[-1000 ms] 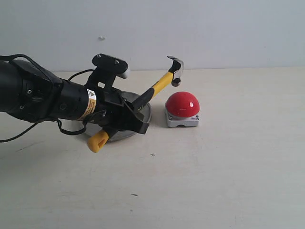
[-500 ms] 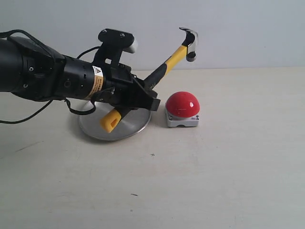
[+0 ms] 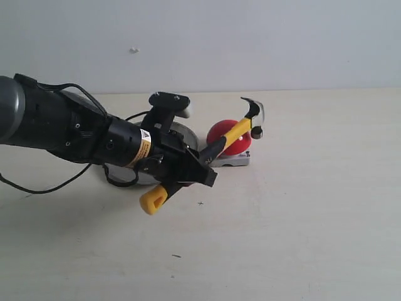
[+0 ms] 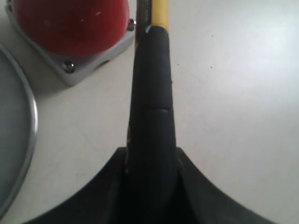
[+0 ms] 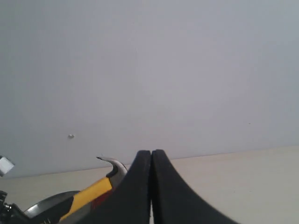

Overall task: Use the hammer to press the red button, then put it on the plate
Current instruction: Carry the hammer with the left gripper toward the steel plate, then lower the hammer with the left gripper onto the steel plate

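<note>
Hammer point(image 3: 237, 133): dark metal claw head, yellow shank, black rubbery grip, yellow loop at the butt. It's held in the air and tilted, head up and to the right, butt down-left. The head sits at the right edge of the red button point(image 3: 219, 130), a glossy dome on a square grey base point(image 4: 88, 63) with screws at the corners; can't tell whether head and dome touch. Left gripper point(image 3: 198, 167) is clamped on the black grip. In the left wrist view one dark finger lies on each side of the grip, and the handle runs straight out between them, passing just beside the button's base. Plate point(image 4: 29, 116) is round brushed silver with a thin raised rim. It lies flat on the table point(image 3: 301, 219) just beside the button, mostly hidden behind the left arm in the exterior view; the hammer is not on it. Right gripper point(image 5: 151, 186) has its fingers pressed flat together, with the hammer's claw and the plain grey wall point(image 5: 187, 70) beyond it. Table is matte off-white, lightly scuffed.
</note>
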`<state>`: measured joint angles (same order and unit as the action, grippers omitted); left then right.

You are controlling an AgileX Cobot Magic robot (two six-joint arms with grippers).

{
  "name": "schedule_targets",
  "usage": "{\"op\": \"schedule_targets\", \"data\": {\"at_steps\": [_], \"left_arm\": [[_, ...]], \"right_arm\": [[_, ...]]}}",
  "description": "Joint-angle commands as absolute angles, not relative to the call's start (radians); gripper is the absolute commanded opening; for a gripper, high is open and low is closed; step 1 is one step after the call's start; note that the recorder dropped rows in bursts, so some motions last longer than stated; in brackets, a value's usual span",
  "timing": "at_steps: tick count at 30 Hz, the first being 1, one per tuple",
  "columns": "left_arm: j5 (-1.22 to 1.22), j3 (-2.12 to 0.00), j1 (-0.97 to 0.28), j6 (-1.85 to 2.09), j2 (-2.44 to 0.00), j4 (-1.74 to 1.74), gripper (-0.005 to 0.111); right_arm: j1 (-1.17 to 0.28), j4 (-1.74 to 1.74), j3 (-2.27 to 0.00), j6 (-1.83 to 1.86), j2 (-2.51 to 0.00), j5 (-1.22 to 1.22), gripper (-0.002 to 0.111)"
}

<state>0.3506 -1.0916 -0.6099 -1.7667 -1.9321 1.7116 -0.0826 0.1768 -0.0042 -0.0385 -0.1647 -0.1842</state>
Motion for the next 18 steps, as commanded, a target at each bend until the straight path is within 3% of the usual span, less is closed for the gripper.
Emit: {"op": "schedule_targets", "data": {"at_steps": [1,12,18], "left_arm": [[0.337,-1.104,-0.608,-1.768,-1.788,1.675,0.000],[0.244,-1.075,-0.604,-1.769,-1.563,1.722,0.000],[0.207,-0.995,-0.523,-1.772,-1.561,1.703,0.000]], "right_arm": [[-0.081,0.178,0.000,-0.038,-0.161,-0.190,0.000],[-0.081,0.178,0.000,-0.038,-0.161,-0.192,0.000],[-0.081,0.178,0.000,-0.038,-0.161,-0.197,0.000]]}}
